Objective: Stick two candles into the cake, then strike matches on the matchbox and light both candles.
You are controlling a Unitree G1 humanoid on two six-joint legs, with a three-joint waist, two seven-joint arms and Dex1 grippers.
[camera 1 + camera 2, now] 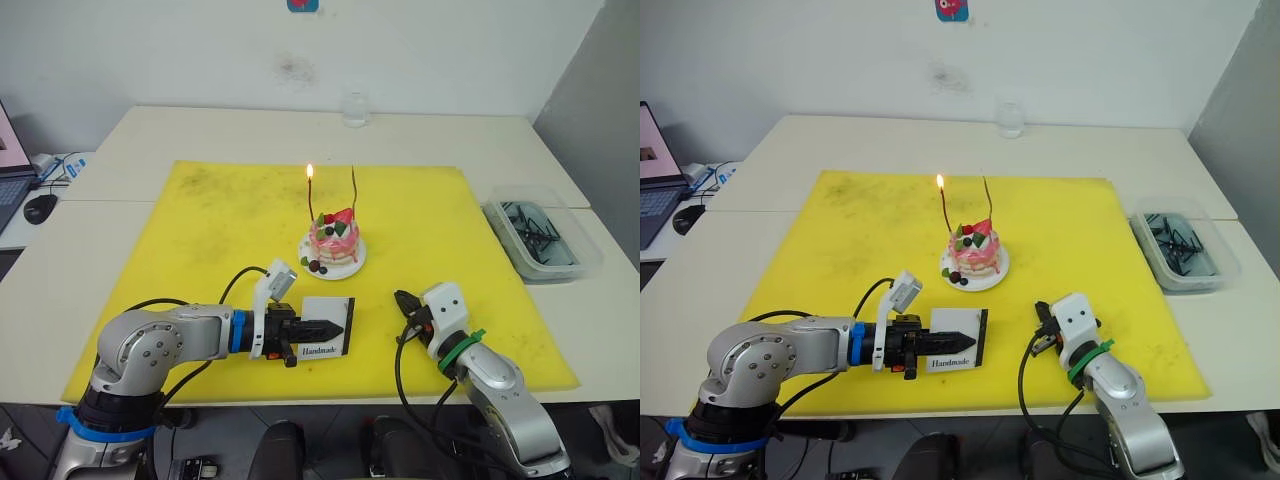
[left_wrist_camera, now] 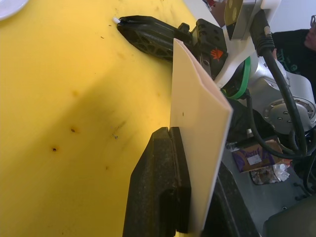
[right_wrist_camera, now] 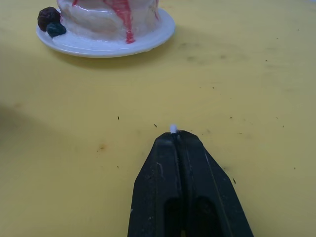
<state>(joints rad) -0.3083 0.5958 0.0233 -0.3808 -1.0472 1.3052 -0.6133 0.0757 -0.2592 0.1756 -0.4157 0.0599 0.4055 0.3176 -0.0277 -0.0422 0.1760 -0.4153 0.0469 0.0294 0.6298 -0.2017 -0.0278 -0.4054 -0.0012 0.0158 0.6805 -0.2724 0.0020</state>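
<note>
Setting: pale counter against a white wall, with a yellow mat over most of its middle and near side.
Cake: on its white plate near the mat's centre.
Candles: both upright in the cake. Left candle carries a flame at its tip; right candle is unlit.
Matchbox: near the mat's front edge, just in front of the cake, standing on edge and clamped by the left claw. "Handmade" print faces the head camera.
Left claw: closed on the matchbox, fingers pinching its wall in the left wrist view.
Right claw: fingers pressed together with a small white tip poking out between them; looks like the end of a match, but most of it is hidden, so I can't confirm. It sits low over the mat near the front edge, just right of the matchbox, pointing toward the cake.
Side items: clear bin of dark sticks at the counter's right edge, glass by the far edge, laptop and mouse at the left edge.
Progress: candle placement done, one of two lit. My read is roughly three-quarters through.
Remaining: strike on the matchbox strip, carry the flame to the right candle.
Risk: the thin candle sways easily, so approach the tip gently.
</note>
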